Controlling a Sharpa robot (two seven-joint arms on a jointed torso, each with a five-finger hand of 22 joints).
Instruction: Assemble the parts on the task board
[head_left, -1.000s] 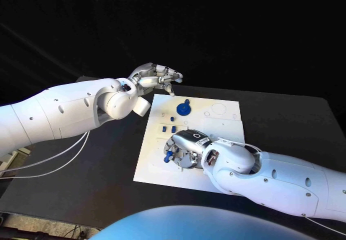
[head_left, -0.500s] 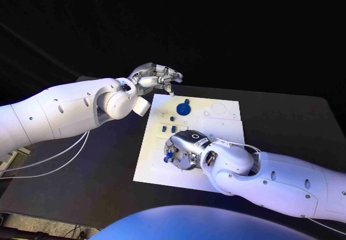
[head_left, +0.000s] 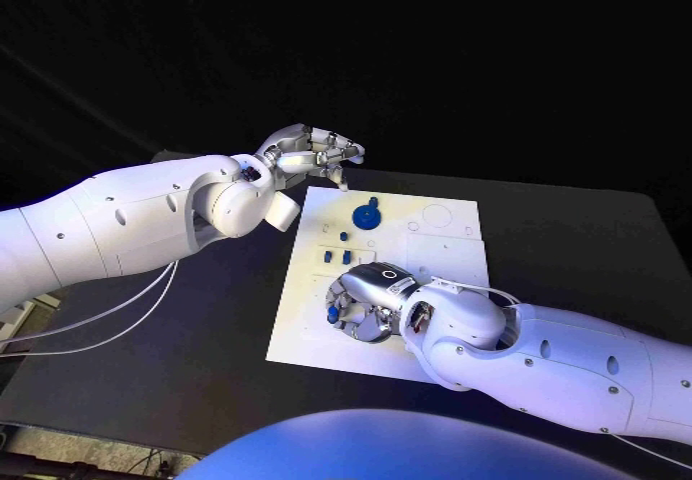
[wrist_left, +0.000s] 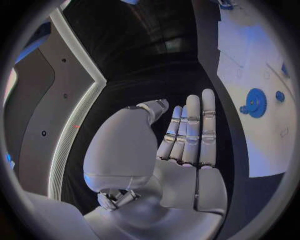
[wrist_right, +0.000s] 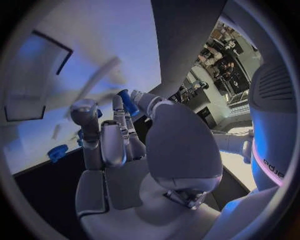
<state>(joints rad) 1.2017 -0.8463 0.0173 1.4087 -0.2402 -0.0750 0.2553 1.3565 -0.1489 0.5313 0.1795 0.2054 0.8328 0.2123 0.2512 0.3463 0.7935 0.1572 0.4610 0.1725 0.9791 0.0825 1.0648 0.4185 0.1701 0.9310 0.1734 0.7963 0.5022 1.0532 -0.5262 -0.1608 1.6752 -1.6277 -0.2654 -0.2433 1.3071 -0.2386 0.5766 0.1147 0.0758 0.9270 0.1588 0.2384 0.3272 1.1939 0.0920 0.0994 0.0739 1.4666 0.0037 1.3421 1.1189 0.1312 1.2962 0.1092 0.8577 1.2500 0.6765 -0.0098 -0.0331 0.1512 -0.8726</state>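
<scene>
While its right hand (head_left: 369, 300) works low over the near-left part of the white task board (head_left: 447, 260), the robot keeps its left hand (head_left: 310, 152) raised off the board's far-left corner, fingers loosely curled and holding nothing. From the head view, small blue parts (head_left: 336, 257) stand in a cluster just beyond the right hand, and a blue gear-like disc (head_left: 368, 216) sits farther off, near the board's far edge. One more blue piece (head_left: 335, 314) peeks out at the left side of the right hand's fingers.

Seen from the left wrist, the left hand (wrist_left: 181, 150) lies flat and bare, its fingers (wrist_left: 200, 125) straight and pressed side by side, thumb apart; the blue disc (wrist_left: 255, 103) rests on the board (wrist_left: 262, 145) well clear of it.

Seen from the right wrist, the right hand (wrist_right: 125, 150) bends its fingers (wrist_right: 119, 125) toward the board (wrist_right: 75, 65), with a blue part (wrist_right: 128, 102) at the fingertips; whether it is truly pinched cannot be told. Another blue piece (wrist_right: 57, 151) lies on the board nearby.

Judged from this, the step in hand is picking up or seating a small part near the board's near-left area. The next move calls for a firm fingertip hold and careful alignment over its socket.
</scene>
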